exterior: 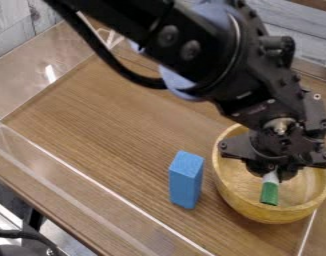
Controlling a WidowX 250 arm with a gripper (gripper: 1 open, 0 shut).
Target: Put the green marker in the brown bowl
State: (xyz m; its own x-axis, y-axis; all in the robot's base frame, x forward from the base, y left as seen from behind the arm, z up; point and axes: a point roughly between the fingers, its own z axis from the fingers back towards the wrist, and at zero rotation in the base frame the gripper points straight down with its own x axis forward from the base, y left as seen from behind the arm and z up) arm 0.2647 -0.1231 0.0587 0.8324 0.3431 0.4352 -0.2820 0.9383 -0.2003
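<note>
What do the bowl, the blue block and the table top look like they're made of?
Brown bowl: probably wood, pale tan and thick-walled with a smooth, slightly glossy finish. Blue block: uniform matte blue, maybe painted wood, plastic or foam; I can't tell which. Table top: wood or wood-look laminate, with streaky brown grain lines.

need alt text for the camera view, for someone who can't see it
A black robot arm's hand holds a green marker inside a tan wooden bowl at the lower right of a wood-grain table. A blue block stands just left of the bowl.
</note>
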